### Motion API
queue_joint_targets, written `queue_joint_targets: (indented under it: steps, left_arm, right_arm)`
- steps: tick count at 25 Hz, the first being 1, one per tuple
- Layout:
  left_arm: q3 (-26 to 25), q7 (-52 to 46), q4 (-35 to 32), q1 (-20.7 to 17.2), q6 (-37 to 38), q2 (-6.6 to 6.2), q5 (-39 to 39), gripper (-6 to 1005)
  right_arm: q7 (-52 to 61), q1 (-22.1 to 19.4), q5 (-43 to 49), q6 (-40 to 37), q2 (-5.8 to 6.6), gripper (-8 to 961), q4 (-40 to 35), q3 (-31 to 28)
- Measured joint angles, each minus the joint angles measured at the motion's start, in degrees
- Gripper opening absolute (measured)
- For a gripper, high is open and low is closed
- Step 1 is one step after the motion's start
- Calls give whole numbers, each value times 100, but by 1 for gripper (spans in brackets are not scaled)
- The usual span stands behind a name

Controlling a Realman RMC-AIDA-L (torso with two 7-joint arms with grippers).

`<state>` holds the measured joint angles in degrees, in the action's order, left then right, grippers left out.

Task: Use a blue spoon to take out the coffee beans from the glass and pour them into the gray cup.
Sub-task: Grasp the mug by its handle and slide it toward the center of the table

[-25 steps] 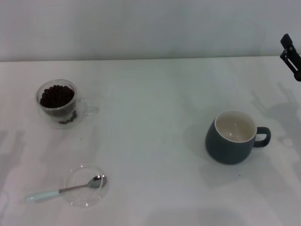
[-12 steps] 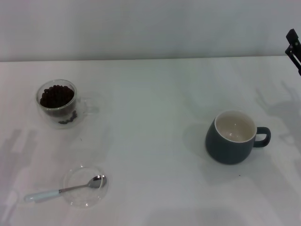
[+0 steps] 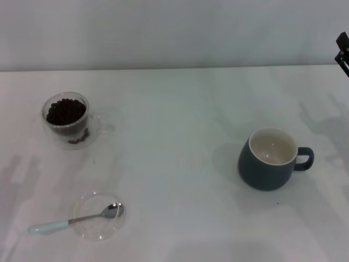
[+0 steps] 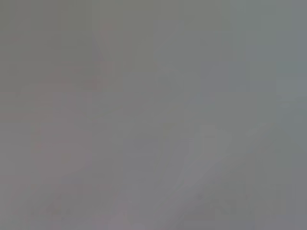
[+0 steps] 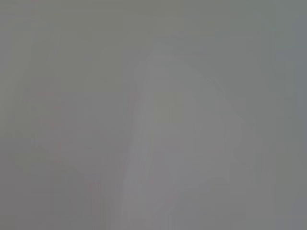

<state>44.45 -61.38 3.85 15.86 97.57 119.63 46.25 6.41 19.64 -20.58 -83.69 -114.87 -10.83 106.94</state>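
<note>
In the head view the glass [image 3: 66, 121] stands at the far left of the white table, filled with dark coffee beans [image 3: 66, 111]. The blue spoon [image 3: 73, 220] lies near the front left, its silver bowl resting in a shallow clear dish and its pale handle sticking out to the left. The gray cup [image 3: 271, 159] stands at the right, empty, handle pointing right. Only a black tip of my right gripper [image 3: 342, 47] shows at the right edge, far above and behind the cup. My left gripper is out of view. Both wrist views show only blank grey.
The shallow clear glass dish [image 3: 94, 231] sits at the front left under the spoon's bowl. The white table [image 3: 174, 164] ends at a pale wall along the back.
The right gripper has drawn back up and to the right, nearly leaving the head view. Its shadow on the table has shifted with it. The objects have not moved.
</note>
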Motion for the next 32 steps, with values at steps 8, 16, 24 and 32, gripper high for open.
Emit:
queue_joint_targets:
  steps: [8,16,24,32]
  left_arm:
    - [508,13,84,-218,-42,-32,-7,638]
    - [594,611,-273,-577,-51,-79,-48,638]
    - [538,895,-917,-798,-228,-115,-355,637]
    - [529,1151,-1086,-787,-469,-138,-606,638]
  right_arm:
    - [64,-21,23,-14,-23,871,-48,29]
    - [725,-623,726,-189,149,871,-39,202]
    - [1794,-1165,1502,-334,354,871,356,211]
    - [1776,-1274,1738,-723,131,870,1079,221]
